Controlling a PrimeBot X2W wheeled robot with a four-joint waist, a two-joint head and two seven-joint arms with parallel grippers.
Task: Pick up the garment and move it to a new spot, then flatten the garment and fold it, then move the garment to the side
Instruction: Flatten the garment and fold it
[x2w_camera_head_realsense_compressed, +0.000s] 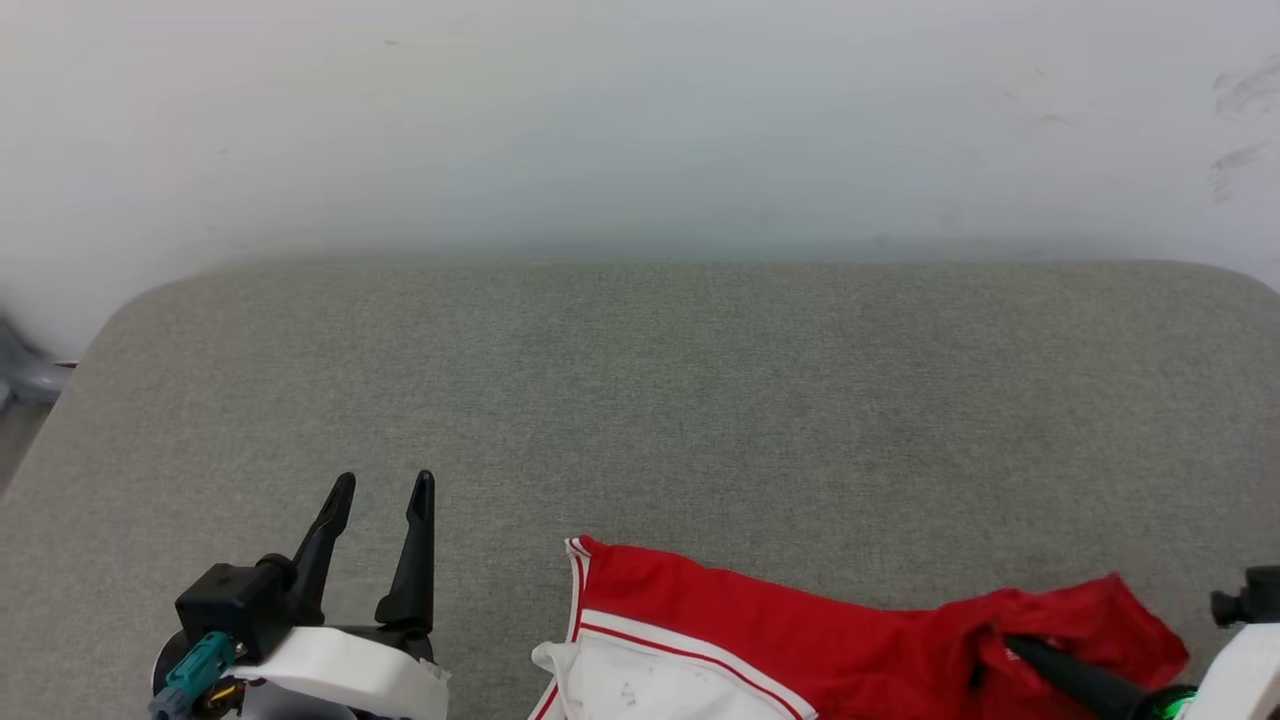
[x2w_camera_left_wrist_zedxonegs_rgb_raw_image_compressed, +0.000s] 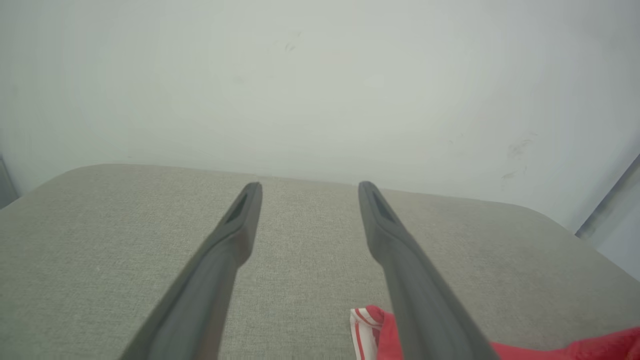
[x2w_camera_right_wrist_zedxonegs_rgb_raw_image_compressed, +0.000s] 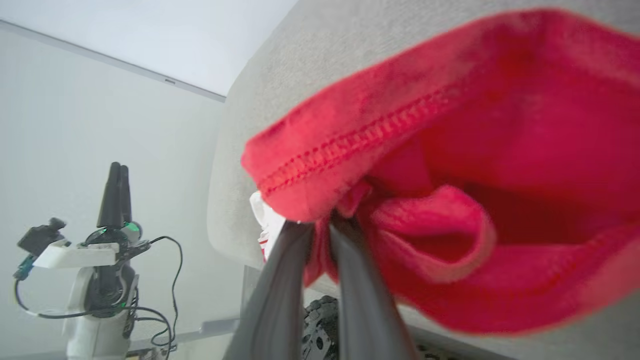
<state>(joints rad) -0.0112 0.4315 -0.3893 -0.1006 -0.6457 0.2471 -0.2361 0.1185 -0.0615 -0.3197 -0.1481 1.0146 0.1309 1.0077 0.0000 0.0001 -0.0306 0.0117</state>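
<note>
Right gripper (x2w_camera_right_wrist_zedxonegs_rgb_raw_image_compressed: 320, 226) tips inside garment (x2w_camera_right_wrist_zedxonegs_rgb_raw_image_compressed: 500, 125) folds

Light: bright, even and diffuse over the grey surface (x2w_camera_head_realsense_compressed: 640, 400), with the wall (x2w_camera_head_realsense_compressed: 640, 120) washed pale.
Shadows: a faint, soft band along the surface's far edge.
Focus: head view crisp; garment (x2w_camera_right_wrist_zedxonegs_rgb_raw_image_compressed: 450, 150) blurred close to the right wrist lens, its stitching partly sharp.
Blur: left gripper (x2w_camera_left_wrist_zedxonegs_rgb_raw_image_compressed: 309, 189) smeared soft toward its near end.
Distortion: wide-angle bowing of the surface's far edge in the left wrist view.

Grey woven-fabric surface (x2w_camera_head_realsense_compressed: 640, 400), rounded far corners, before plain white wall (x2w_camera_head_realsense_compressed: 640, 120); faint scuff marks (x2w_camera_head_realsense_compressed: 1240, 130) on wall at right; soft, even light.
</note>
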